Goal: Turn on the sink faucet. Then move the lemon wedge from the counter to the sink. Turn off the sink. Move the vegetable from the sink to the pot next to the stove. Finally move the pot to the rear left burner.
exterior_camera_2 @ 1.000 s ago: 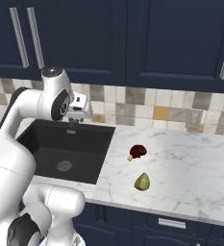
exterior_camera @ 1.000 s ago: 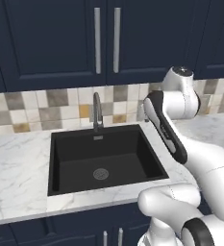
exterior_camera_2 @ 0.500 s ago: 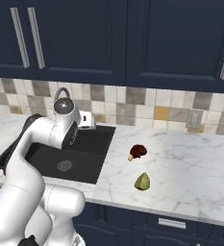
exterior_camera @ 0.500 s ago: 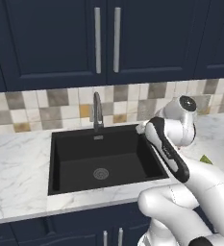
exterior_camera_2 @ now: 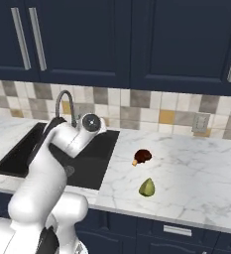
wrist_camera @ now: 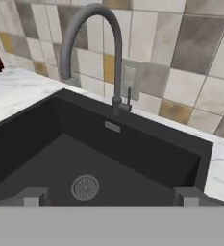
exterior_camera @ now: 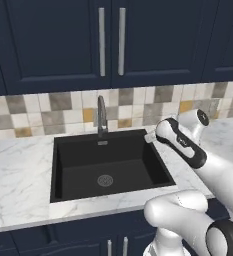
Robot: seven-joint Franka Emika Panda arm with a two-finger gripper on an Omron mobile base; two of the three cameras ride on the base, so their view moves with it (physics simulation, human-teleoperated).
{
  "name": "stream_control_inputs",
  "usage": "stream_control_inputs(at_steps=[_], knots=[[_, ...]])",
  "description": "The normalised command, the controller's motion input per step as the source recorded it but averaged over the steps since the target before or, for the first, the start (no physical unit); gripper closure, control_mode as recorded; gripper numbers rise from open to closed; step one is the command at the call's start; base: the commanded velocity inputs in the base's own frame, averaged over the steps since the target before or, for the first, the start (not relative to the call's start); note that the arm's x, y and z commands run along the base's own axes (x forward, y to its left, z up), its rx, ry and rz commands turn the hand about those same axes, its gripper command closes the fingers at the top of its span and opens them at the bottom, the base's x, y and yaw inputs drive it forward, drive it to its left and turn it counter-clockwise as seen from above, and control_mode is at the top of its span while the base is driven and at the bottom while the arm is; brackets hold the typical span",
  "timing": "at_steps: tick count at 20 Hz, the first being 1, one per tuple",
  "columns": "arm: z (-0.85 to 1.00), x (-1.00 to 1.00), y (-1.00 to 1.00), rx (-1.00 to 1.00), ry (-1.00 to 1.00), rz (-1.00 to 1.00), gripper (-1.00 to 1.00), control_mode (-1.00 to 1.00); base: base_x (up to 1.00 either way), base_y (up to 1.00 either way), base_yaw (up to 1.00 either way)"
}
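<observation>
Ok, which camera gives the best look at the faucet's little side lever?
The hand view: the sink faucet is close, its thin lever standing clear against the tiles. In both base views the faucet is small and the lever can't be made out.

Sink faucet [wrist_camera: 114,43]: matt grey metal, smooth. Sink [exterior_camera: 78,150]: matt black, round grey metal drain. Counter [exterior_camera_2: 196,168]: white marble-look, grey veins, smooth. Backsplash tiles [exterior_camera: 48,114], centre left: glazed, mixed beige/grey. Cabinet doors [exterior_camera: 53,45]: matt navy, brushed-metal handles.
</observation>
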Motion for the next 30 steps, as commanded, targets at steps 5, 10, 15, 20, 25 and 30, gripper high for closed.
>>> stream_control_inputs(at_steps=[5,10,15,20,25,30], knots=[[0.0,0.7,0.07,0.0,-0.02,0.29,-1.0,-1.0,0.0,0.0,0.0],[-0.04,0.44,-0.04,0.01,0.0,0.08,-1.0,-1.0,0.0,0.0,0.0],[-0.12,0.41,0.02,0.0,-0.1,0.03,-1.0,-1.0,0.0,0.0,0.0],[-0.07,0.17,0.04,0.0,-0.07,0.05,-1.0,-1.0,0.0,0.0,0.0],[-0.13,0.18,0.26,-0.01,-0.06,0.07,-1.0,-1.0,0.0,0.0,0.0],[-0.05,0.21,0.2,0.0,-0.05,0.05,-1.0,-1.0,0.0,0.0,0.0]])
